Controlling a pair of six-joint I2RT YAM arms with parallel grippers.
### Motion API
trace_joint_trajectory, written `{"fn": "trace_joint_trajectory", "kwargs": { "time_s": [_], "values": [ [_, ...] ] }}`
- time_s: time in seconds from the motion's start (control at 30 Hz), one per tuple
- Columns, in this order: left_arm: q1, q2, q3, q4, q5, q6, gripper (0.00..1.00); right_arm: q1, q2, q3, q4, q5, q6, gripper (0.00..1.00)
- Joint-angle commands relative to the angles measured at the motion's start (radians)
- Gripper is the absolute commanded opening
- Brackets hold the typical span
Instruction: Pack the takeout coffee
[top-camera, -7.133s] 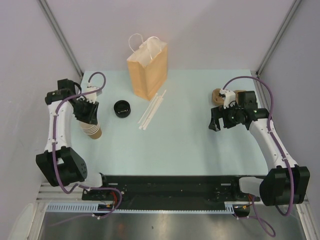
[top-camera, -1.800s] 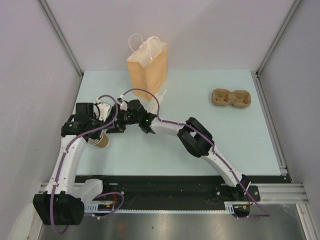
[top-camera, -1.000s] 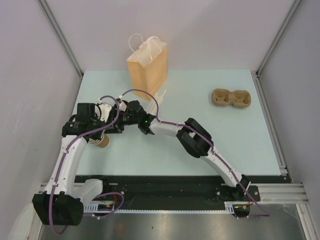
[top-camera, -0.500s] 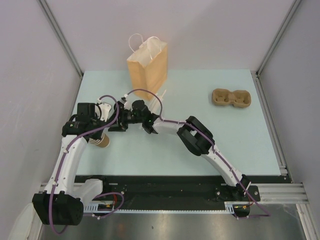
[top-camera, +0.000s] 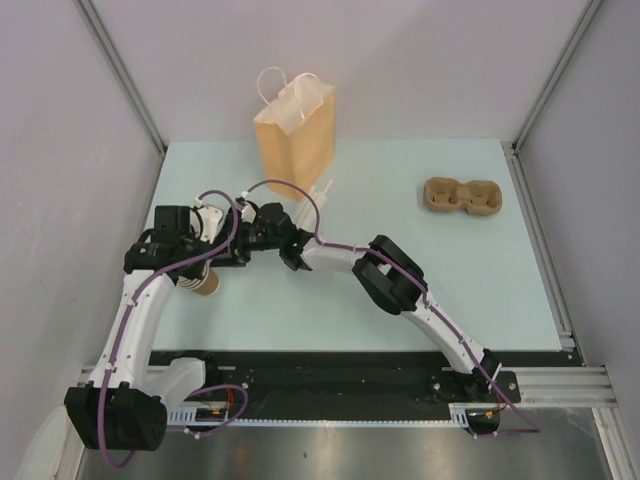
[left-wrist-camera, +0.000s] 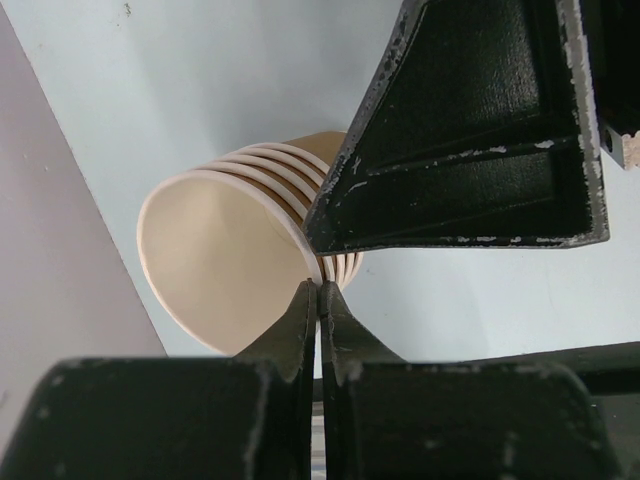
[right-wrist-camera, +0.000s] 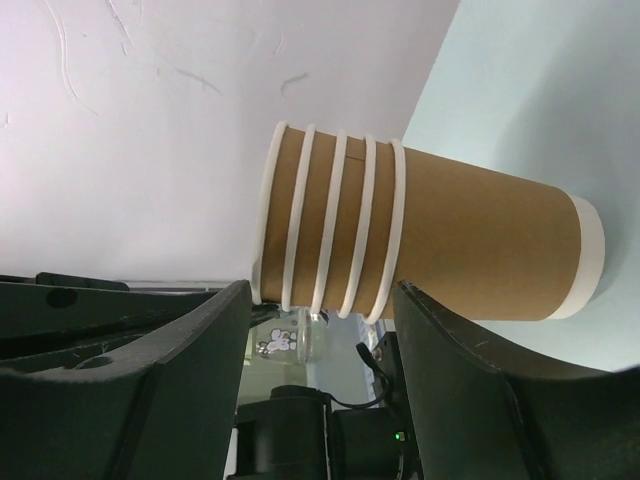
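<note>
Takeout coffee cup (left-wrist-camera: 215, 255) not yet free: topmost of nested cup stack (right-wrist-camera: 480, 240), left of centre in overhead frame, near left edge of desk (top-camera: 450, 270). Lid not visible. Left gripper (left-wrist-camera: 318, 288) nearly closed, pinching cup rim. Right gripper (right-wrist-camera: 322, 292) part-open, closing, jaws around stack.

Risks: thin rim pinch slips or crumples; tightly nested second cup lifts along; stack topples; crowded grippers collide.

Open room: centre and right of frame, toward paper bag (top-camera: 295, 145) at top centre.
</note>
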Motion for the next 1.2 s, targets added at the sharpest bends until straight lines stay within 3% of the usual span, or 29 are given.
{"fn": "trace_joint_trajectory", "kwargs": {
  "time_s": [0.0, 0.5, 0.93, 1.17],
  "values": [
    [-0.006, -0.001, 0.043, -0.01, 0.02, -0.016, 0.0, 0.011, 0.024, 0.053, -0.004, 0.014, -0.025, 0.63],
    [-0.006, 0.008, 0.041, -0.008, 0.023, -0.016, 0.0, 0.013, 0.04, 0.046, -0.015, 0.022, -0.03, 0.63],
    [-0.006, 0.01, 0.026, 0.004, 0.017, -0.01, 0.0, 0.003, 0.028, 0.001, 0.212, -0.021, 0.073, 0.69],
    [-0.006, 0.013, 0.031, 0.004, 0.02, -0.013, 0.0, 0.011, 0.03, 0.004, 0.173, -0.019, 0.061, 0.67]
  ]
}}
